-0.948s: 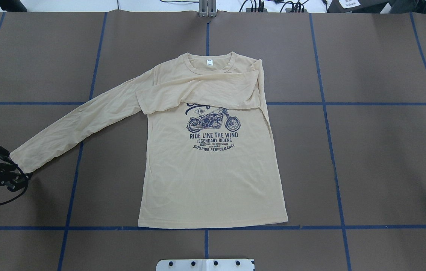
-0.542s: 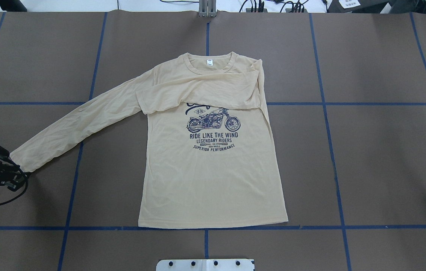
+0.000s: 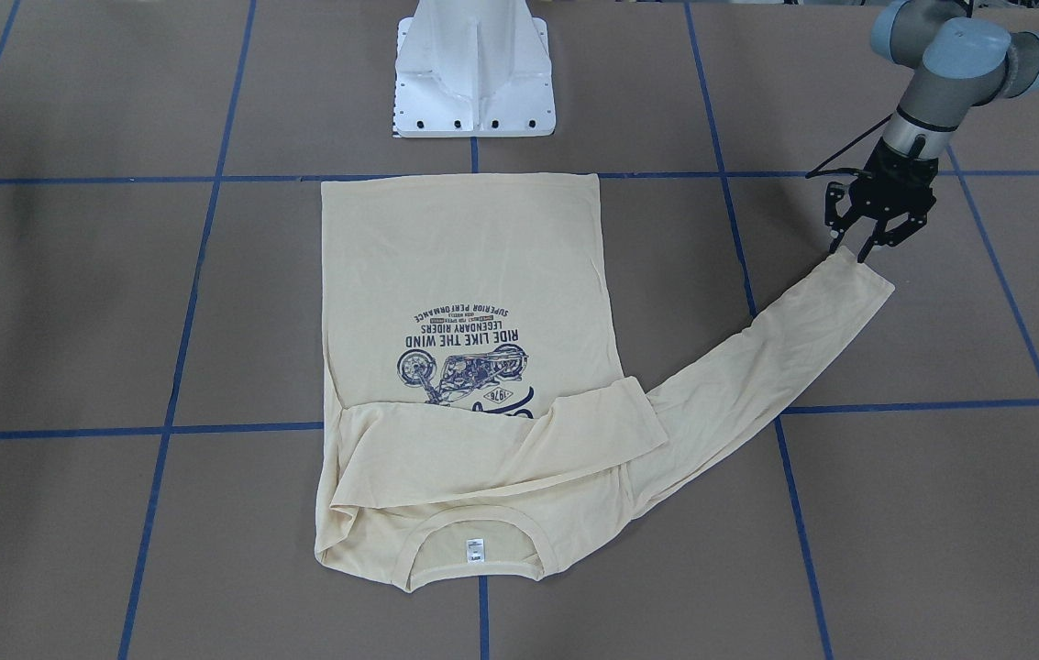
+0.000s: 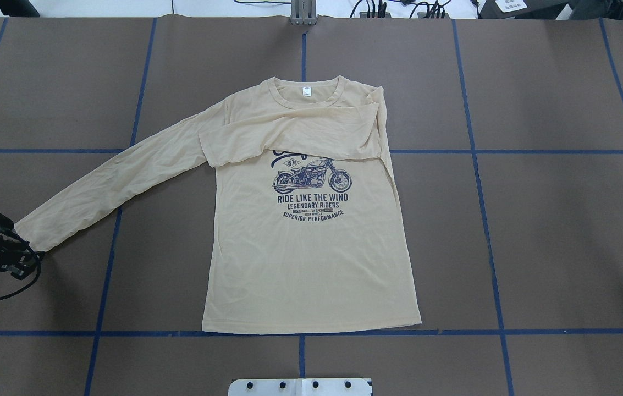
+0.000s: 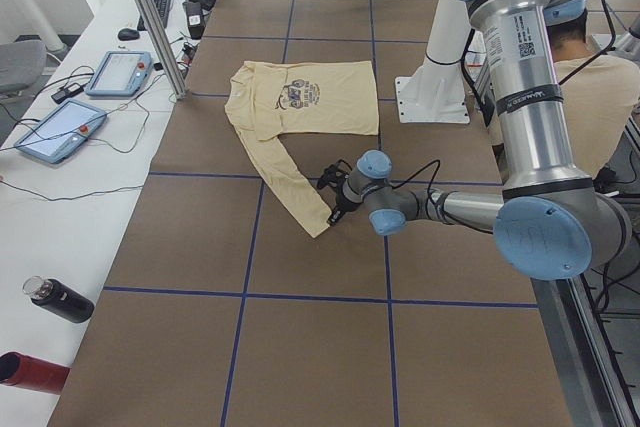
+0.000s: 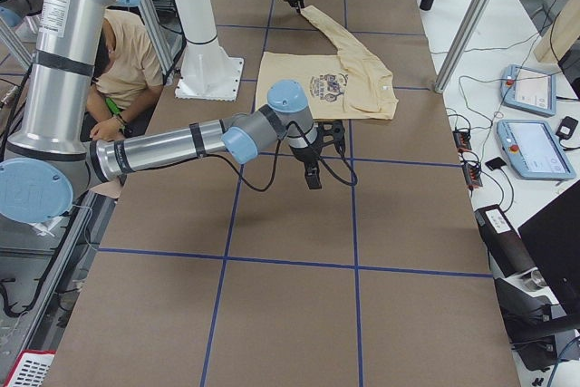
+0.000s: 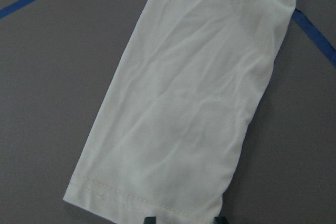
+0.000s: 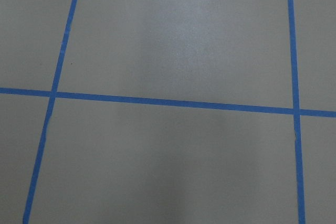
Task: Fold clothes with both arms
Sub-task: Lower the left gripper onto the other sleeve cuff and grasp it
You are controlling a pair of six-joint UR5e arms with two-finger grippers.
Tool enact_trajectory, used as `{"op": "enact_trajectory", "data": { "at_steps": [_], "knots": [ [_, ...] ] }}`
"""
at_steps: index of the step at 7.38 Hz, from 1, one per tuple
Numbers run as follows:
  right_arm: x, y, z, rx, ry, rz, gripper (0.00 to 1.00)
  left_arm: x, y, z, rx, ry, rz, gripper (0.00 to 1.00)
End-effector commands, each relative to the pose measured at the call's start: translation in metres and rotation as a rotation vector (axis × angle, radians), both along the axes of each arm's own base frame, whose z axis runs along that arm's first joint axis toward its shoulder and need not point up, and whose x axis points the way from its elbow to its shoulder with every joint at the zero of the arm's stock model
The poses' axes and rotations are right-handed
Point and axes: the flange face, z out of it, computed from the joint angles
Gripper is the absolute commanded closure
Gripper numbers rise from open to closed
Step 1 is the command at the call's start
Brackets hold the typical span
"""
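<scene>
Overhead exterior: left claw (image 3: 849, 252) unmoved, partly closed at the T-shirt (image 4: 311, 264) cuff; right claw (image 6: 314, 178) state unclear.

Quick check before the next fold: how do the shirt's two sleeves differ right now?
The outstretched sleeve lies extended on the table, clear of the body; the folded sleeve lies across the chest. The folded sleeve covers the top of the print; the outstretched sleeve covers nothing. The left gripper, fingers partly closed, sits at the outstretched sleeve's cuff; no gripper is near the folded sleeve. Both lie flat, lightly wrinkled.
</scene>
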Motion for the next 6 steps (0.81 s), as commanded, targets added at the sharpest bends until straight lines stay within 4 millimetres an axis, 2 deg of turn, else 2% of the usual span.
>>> {"op": "enact_trajectory", "data": {
  "at_steps": [1, 2, 4, 5, 6],
  "knots": [
    [0.0, 0.0, 0.001, -0.002, 0.0, 0.001, 0.0, 0.0, 0.0, 0.001, -0.001, -0.001, 0.0, 0.71],
    [0.0, 0.0, 0.001, -0.002, 0.0, 0.001, 0.0, 0.0, 0.0, 0.001, -0.001, -0.001, 0.0, 0.77],
    [0.0, 0.0, 0.001, -0.002, 0.0, 0.001, 0.0, -0.001, 0.0, 0.001, -0.002, -0.002, -0.004, 1.0],
    [0.0, 0.0, 0.001, -0.002, 0.0, 0.001, 0.0, -0.001, 0.0, -0.002, 0.005, 0.001, -0.001, 1.0],
    [0.0, 0.0, 0.001, -0.002, 0.0, 0.001, 0.0, 0.001, -0.001, -0.015, 0.015, 0.026, 0.01, 1.0]
  ]
}}
